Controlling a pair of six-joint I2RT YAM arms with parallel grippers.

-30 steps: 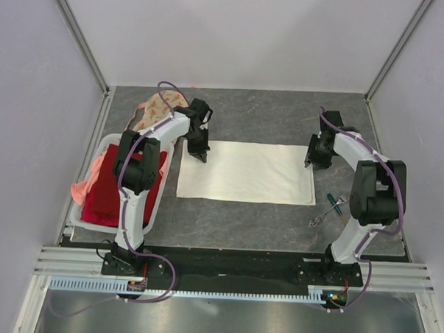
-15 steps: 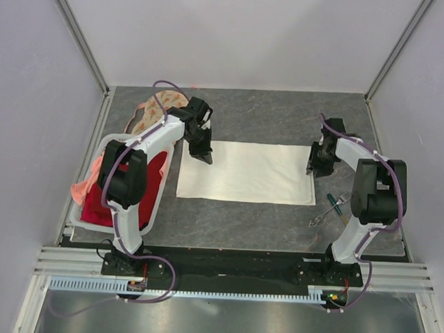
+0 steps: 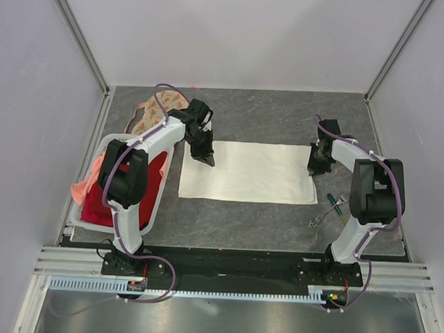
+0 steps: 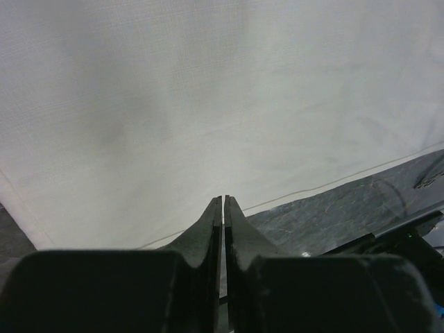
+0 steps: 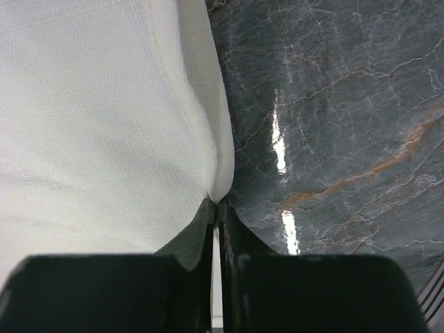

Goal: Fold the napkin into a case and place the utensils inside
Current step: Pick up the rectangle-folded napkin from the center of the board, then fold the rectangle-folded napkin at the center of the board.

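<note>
Cream-white rectangular cloth napkin (image 3: 247,173) is lying flat mid-way across the grey marbled table (image 3: 283,114). Its far-right edge is being pinched by the right gripper (image 5: 216,202), with cloth puckering into the tips. Over the far-left corner, the left gripper (image 4: 223,199) is being held pressed together; cloth between tips: none. Slim metal utensils (image 3: 327,212) are lying near right, apart from the napkin.

Bright, even light; glare on marble.
</note>
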